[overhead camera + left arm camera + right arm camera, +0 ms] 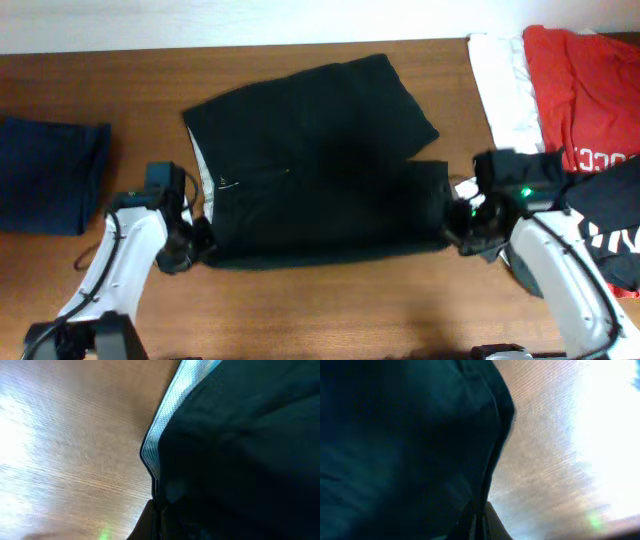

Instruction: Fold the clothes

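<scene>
A large black garment (320, 160) lies spread on the middle of the wooden table, with a white inner patch (208, 172) showing at its left edge. My left gripper (196, 240) is shut on the garment's front left corner; in the left wrist view the black cloth (240, 450) with its pale mesh edge (165, 415) fills the right half of the frame. My right gripper (452, 226) is shut on the front right corner; the cloth (405, 445) fills the left half of the right wrist view.
A folded navy garment (50, 172) lies at the far left. At the right lie a white garment (505, 85), a red one (585, 85) and a black one with white lettering (612, 225). Bare wood table (330, 300) runs along the front.
</scene>
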